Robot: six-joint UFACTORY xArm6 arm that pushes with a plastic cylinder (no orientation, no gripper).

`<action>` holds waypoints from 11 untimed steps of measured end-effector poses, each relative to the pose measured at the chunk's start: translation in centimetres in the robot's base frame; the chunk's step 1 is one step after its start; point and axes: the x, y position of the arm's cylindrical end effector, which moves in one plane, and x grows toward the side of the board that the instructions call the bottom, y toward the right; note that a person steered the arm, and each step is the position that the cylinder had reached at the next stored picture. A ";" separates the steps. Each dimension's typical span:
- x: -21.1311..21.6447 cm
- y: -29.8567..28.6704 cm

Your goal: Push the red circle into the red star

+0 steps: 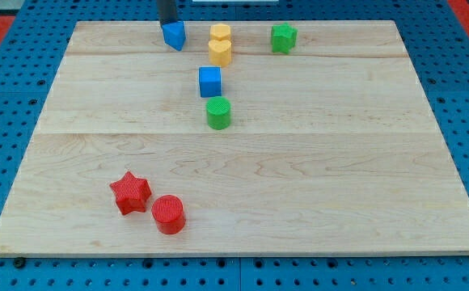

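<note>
Now my tip (169,22) is sitting at the view's top, seemingly touching the blue block (174,35); there is no claw. The red circle (168,214) is lying near the wooden board's (340,202) bottom edge, just beside the red star (129,192).

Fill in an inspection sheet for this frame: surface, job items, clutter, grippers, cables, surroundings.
Surface: wooden board, flat, light planks.
Job's things: red circle and red star at the view's bottom left, side by side; touching or a hair apart, cannot tell.
Clutter: blue triangular block, two yellow blocks, green star-like block, blue cube, green cylinder, all in the view's upper half.
Grippers: none; my tip sits at the view's top, right behind the blue triangular block, far from the red pair.
Cables: nothing seen.
Surroundings: blue pegboard base around the board; red patches at the top corners.
</note>
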 end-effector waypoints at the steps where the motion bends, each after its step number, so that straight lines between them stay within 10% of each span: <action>1: 0.1 -2.1; 5: 2.4 -2.4; 9: 35.3 10.4; 11: 39.6 7.0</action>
